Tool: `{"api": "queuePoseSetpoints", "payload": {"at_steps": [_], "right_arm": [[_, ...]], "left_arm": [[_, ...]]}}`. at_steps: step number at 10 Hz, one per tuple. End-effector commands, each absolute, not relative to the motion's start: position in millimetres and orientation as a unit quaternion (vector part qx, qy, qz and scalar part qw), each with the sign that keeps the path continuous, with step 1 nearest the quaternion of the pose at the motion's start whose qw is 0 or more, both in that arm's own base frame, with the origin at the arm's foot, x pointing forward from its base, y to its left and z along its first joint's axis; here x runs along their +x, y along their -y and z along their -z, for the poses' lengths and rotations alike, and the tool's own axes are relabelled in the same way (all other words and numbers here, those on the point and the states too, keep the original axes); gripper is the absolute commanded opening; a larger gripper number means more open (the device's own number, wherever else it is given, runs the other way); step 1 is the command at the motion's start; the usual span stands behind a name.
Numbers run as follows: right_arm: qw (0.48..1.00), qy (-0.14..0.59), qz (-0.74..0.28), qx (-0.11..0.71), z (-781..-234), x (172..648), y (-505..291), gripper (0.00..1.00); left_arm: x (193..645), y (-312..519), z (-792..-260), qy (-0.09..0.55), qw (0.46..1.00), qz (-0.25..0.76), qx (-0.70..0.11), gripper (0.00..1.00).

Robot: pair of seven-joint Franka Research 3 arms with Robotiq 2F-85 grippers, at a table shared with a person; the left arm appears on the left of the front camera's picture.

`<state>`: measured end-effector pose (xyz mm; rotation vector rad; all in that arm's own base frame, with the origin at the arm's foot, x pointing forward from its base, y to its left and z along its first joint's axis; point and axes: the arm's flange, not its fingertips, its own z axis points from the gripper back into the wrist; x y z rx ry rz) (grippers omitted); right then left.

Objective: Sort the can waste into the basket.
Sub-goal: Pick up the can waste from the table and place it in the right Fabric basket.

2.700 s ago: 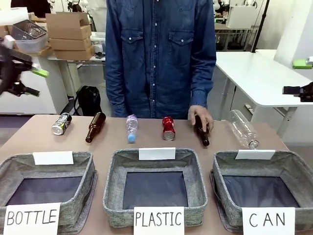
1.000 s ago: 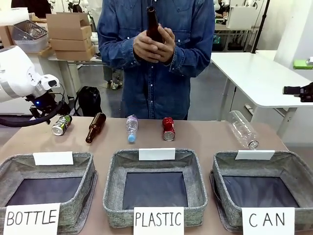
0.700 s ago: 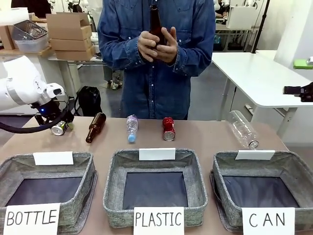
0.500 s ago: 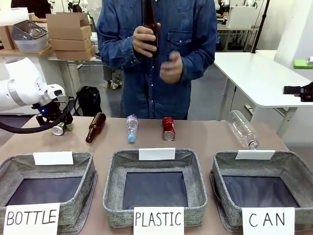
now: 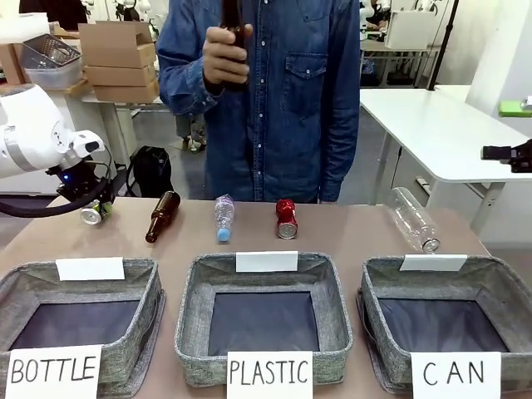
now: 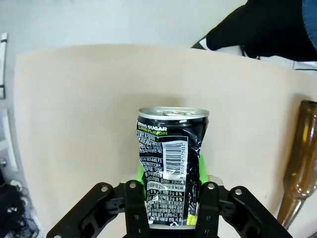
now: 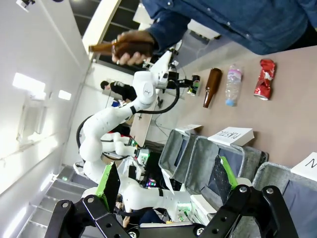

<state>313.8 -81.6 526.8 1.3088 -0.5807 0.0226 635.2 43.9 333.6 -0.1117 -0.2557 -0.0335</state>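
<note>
1. Our left gripper [image 6: 170, 192] is pinching the black, dented metal drink can [image 6: 171, 158] low on its body at the far-left end of the table. With so short a hold on a crumpled wall, we think the can may tip or slip out during a fast swing.
2. The brown glass bottle [image 5: 162, 215] lies just beside it, so a sideways start could knock it rolling.
3. The grey felt basket signed CAN [image 5: 492, 268] is at the far right. We judge that an early release would drop the can into the BOTTLE or PLASTIC basket.
4. The red metal drink can [image 5: 286, 218] waits mid-table. Our right gripper [image 7: 167, 186] hangs spread and empty, and both arms crossing there could collide.
</note>
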Motion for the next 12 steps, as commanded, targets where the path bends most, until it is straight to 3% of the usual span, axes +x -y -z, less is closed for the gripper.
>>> {"api": "queuePoseSetpoints", "payload": {"at_steps": [1,3,5,6,8,9,11,12], "right_arm": [[0.747,0.278,-0.019,0.603,-527,318,80,1.0],[0.747,0.278,-0.019,0.603,-527,318,80,1.0],[0.747,0.278,-0.019,0.603,-527,318,80,1.0],[0.747,0.278,-0.019,0.603,-527,318,80,1.0],[0.747,0.278,-0.019,0.603,-527,318,80,1.0],[0.747,0.278,-0.019,0.603,-527,318,80,1.0],[0.747,0.278,-0.019,0.603,-527,318,80,1.0],[0.747,0.278,-0.019,0.603,-527,318,80,1.0]], "left_arm": [[609,-52,-358,0.138,0.986,0.033,-0.085,0.0],[541,-90,-425,0.147,0.966,0.147,-0.155,0.0],[458,-169,-476,0.274,0.909,0.211,-0.234,0.0],[450,-207,-479,0.289,0.901,0.174,-0.272,0.0],[424,-328,-496,0.314,0.806,0.206,-0.458,0.0],[403,-383,-498,0.325,0.785,0.164,-0.502,0.0],[371,-417,-485,0.329,0.781,0.099,-0.521,0.0],[370,-412,-480,0.333,0.77,0.116,-0.532,0.0]]}}
